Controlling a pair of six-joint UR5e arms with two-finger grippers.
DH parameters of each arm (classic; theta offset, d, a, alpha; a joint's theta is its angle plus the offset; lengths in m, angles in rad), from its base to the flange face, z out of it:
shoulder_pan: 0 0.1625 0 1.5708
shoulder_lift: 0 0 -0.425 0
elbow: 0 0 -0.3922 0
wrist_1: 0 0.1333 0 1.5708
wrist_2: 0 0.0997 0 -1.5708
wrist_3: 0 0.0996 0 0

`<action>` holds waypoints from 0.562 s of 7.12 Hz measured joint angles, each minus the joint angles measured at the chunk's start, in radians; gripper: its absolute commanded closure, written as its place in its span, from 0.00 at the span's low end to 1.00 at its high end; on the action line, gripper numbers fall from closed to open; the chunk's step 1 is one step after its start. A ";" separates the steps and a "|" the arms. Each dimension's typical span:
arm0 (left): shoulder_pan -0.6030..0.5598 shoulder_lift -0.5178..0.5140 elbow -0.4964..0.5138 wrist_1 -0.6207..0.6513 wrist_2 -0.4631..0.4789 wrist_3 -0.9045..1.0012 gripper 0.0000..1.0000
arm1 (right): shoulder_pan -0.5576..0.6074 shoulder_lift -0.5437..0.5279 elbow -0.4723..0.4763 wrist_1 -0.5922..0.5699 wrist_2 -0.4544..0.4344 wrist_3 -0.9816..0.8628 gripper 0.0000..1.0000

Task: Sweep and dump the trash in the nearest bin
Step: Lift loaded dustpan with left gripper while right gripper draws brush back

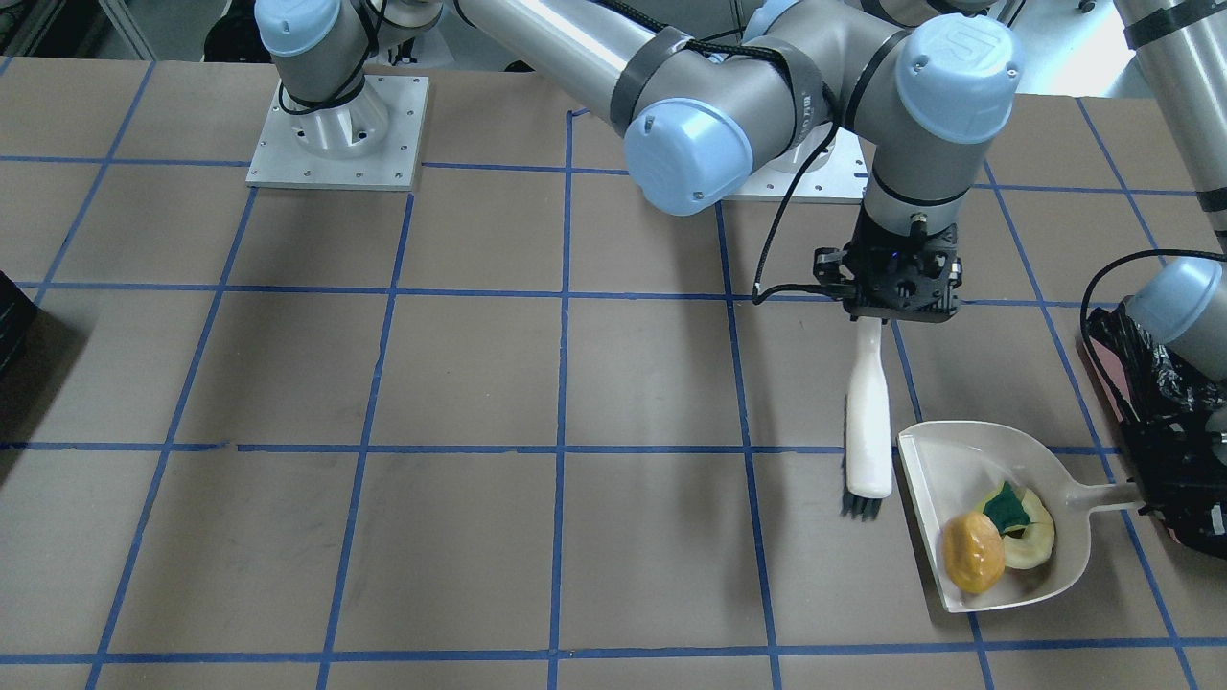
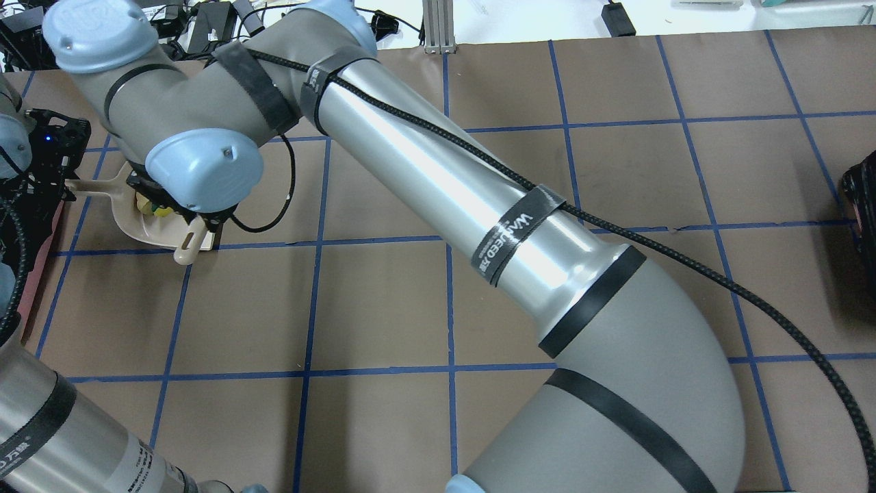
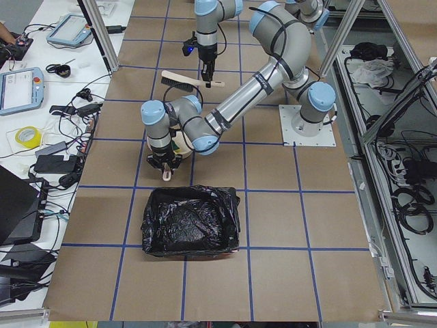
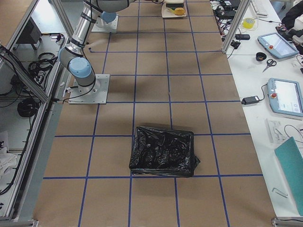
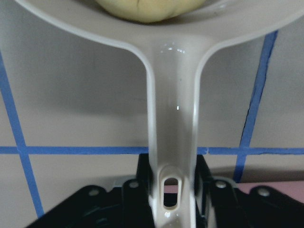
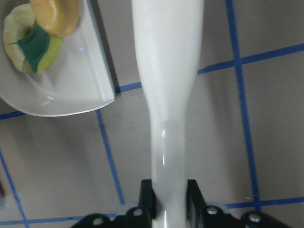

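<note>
Trash (image 1: 997, 541) lay heaped in the dustpan (image 1: 935, 479), bin (image 1: 1117, 345) at its 3 o'clock in the front view. Left gripper (image 5: 173, 190) was clamped on the pan's stiff handle, right gripper (image 1: 901, 297) on the brush (image 1: 868, 412). Light, loose pieces would likely slide if tipped.

Yellow-orange lump (image 1: 973, 565), pale yellow crescent (image 1: 1040, 546), green-and-yellow sponge wedge (image 1: 1005, 510), off-white dustpan (image 1: 944, 474), white brush (image 1: 868, 412), black bristles (image 1: 863, 505), brown table (image 1: 460, 374), blue grid lines (image 1: 566, 448).

trash (image 1: 997, 541) in dustpan (image 1: 944, 470), bin (image 3: 190, 220) (black-lined) alongside
</note>
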 measured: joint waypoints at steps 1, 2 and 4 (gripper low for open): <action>0.016 0.007 0.003 -0.026 -0.039 -0.009 1.00 | -0.032 -0.036 0.057 0.028 -0.038 -0.034 1.00; 0.040 0.021 0.010 -0.060 -0.070 -0.025 1.00 | -0.064 -0.073 0.129 0.037 -0.063 -0.062 1.00; 0.089 0.063 0.030 -0.120 -0.108 -0.038 1.00 | -0.126 -0.180 0.325 0.035 -0.093 -0.152 1.00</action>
